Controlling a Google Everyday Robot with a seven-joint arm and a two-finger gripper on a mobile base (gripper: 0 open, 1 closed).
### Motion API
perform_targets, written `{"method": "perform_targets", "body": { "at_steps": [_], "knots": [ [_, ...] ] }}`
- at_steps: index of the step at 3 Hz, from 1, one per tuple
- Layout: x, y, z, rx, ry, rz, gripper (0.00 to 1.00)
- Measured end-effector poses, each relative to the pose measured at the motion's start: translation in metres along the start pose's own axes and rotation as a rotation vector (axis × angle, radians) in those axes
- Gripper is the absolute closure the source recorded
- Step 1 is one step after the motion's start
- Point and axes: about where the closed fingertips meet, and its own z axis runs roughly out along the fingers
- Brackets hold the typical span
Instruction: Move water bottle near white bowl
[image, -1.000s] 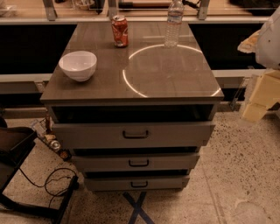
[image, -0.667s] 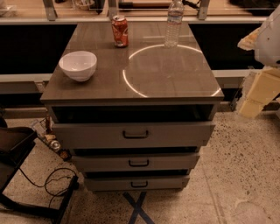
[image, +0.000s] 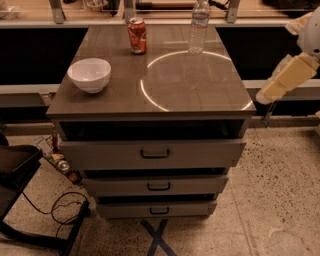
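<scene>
The water bottle (image: 199, 26) is clear with a white cap and stands upright at the far right of the grey cabinet top (image: 150, 100). The white bowl (image: 89, 74) sits on the left side of the top, well apart from the bottle. My gripper (image: 265, 95) is at the end of the cream arm (image: 292, 70), which hangs off the right side of the cabinet. It is higher than the top, off the back half of its right edge, away from the bottle and holds nothing that I can see.
A red soda can (image: 137, 35) stands at the back between bowl and bottle. A bright ring of light (image: 150, 102) lies on the top. Three drawers (image: 155, 154) face me. A dark chair (image: 20, 170) and cables (image: 55, 210) are on the floor at the left.
The arm at the right has moved up and left, closer to the cabinet's right edge. Bottle, can and bowl have not moved.
</scene>
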Motion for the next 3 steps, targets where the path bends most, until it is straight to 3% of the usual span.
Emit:
{"method": "perform_targets", "body": {
  "at_steps": [1, 2, 3],
  "knots": [
    [-0.012, -0.063, 0.014, 0.113, -0.194, 0.092, 0.00],
    [-0.042, -0.131, 0.045, 0.177, -0.521, 0.227, 0.00],
    [-0.057, -0.155, 0.073, 0.136, -0.692, 0.317, 0.00]
  ]
}}
